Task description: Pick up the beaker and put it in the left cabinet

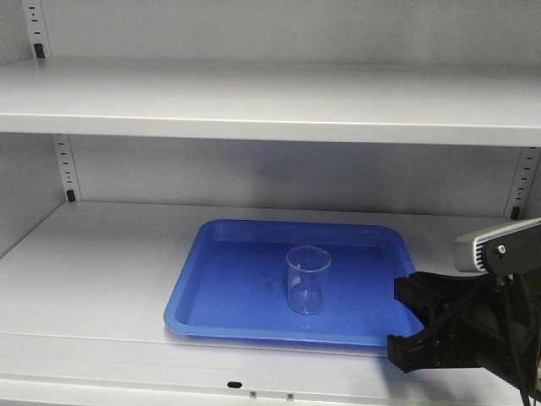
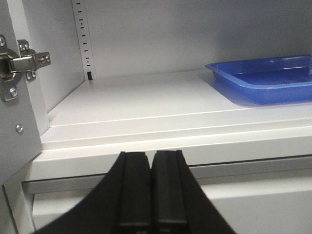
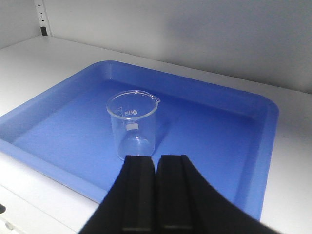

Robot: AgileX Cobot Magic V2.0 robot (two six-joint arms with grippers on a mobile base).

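The beaker (image 1: 307, 279) is a small clear glass cylinder standing upright and empty in the blue tray (image 1: 220, 283) on the left cabinet's lower shelf (image 1: 84, 271). In the right wrist view the beaker (image 3: 132, 124) stands just beyond my right gripper (image 3: 157, 158), apart from it, on the tray (image 3: 219, 131). The right gripper (image 1: 396, 320) is shut and empty at the tray's front right corner. My left gripper (image 2: 150, 153) is shut and empty, below the shelf's front edge (image 2: 136, 102), left of the tray (image 2: 263, 80).
An upper shelf (image 1: 254, 101) hangs over the tray. Slotted rails (image 1: 66, 169) run up the back corners, also on the right (image 1: 520, 182). A metal door hinge (image 2: 19, 63) sits on the cabinet's left side wall. Bare shelf lies left of the tray.
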